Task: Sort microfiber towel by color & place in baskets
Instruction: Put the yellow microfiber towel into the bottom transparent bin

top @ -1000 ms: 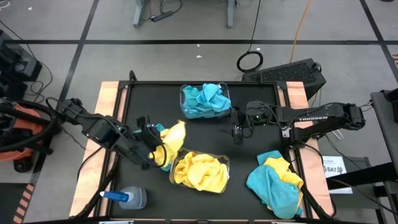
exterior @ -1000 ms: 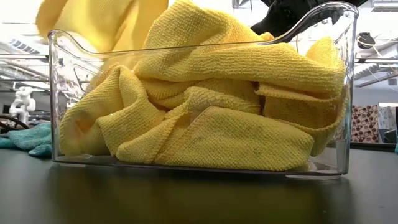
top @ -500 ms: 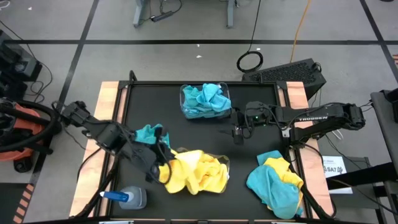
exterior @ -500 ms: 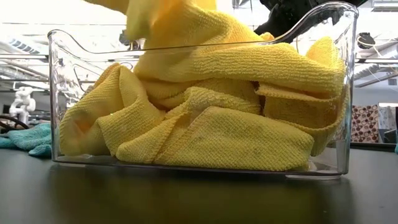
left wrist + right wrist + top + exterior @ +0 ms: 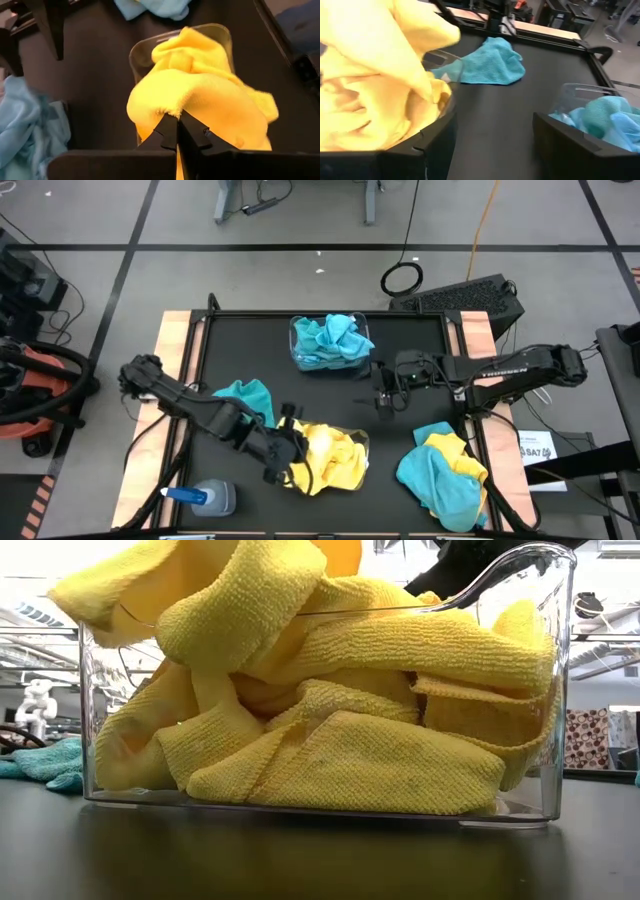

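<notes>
Black matte surface with pale wooden side edges. Near the right front corner, a large loose heap of turquoise and yellow microfiber cloths, partly overhanging the right edge. At the front edge, centre, a clear plastic rectangular bin stuffed with bright yellow microfiber cloths, heaped above the rim in the low view. At the rear edge, centre, a 2nd clear plastic bin filled with turquoise cloths. Toward the left edge, a single turquoise cloth flat on the surface, just beside the yellow bin and apart from both bins' contents. By the left front corner, a clear spray bottle with a blue cap, standing upright.

Left pincer at the left end of the yellow bin, fingers clamped tight on a bright yellow cloth, pinched at a fold; cloth bunched over the bin's rim and contents. Right pincer right of centre between the 2 bins, well apart from the heap, fingers spread wide, gripping nothing.
</notes>
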You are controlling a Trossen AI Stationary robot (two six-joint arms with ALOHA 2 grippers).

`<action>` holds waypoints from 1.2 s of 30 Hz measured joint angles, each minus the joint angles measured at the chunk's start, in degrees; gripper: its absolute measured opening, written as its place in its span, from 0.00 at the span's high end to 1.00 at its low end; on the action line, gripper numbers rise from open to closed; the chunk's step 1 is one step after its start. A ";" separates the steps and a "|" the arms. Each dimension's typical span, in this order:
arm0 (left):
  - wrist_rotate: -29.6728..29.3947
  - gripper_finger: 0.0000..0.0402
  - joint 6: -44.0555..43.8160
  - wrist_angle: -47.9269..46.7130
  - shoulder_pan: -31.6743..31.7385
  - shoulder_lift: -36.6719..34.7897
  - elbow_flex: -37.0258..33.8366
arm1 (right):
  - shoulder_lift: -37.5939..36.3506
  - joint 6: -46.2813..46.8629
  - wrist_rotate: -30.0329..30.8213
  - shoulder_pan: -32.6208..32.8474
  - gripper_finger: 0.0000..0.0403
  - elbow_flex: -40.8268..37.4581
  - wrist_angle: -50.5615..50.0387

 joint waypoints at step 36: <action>15.15 0.94 3.96 9.17 8.51 20.16 -0.02 | 16.00 7.99 1.84 18.26 0.38 -0.02 14.47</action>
